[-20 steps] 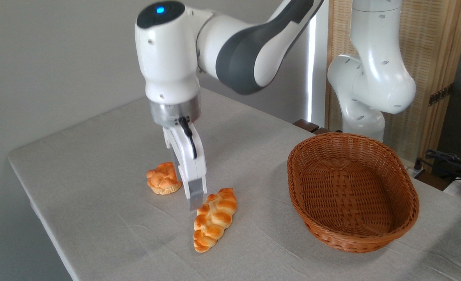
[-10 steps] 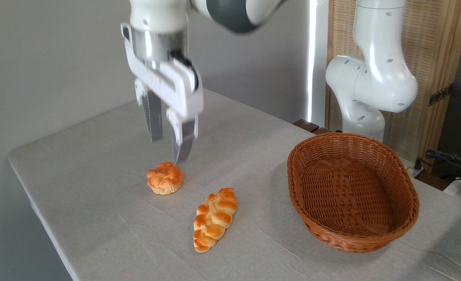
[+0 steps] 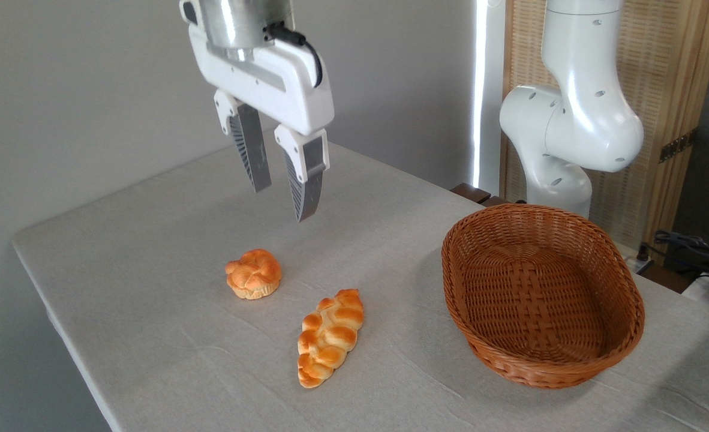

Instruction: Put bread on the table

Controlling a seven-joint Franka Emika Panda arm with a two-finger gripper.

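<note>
The bread, a long braided golden-orange loaf, lies flat on the table in front of the middle, to the left of the basket. My gripper hangs high above the table, behind and to the upper left of the loaf. Its two fingers point down with a clear gap between them, so it is open and holds nothing. It touches neither the loaf nor the bun.
A small round knotted bun sits on the cloth left of and behind the loaf. An empty brown oval wicker basket stands at the right. The arm's white base rises behind the basket. Cables lie at the far right.
The gripper moved away from the loaf, which stays flat on the cloth, and rose well above the table, turning so both fingers show apart.
</note>
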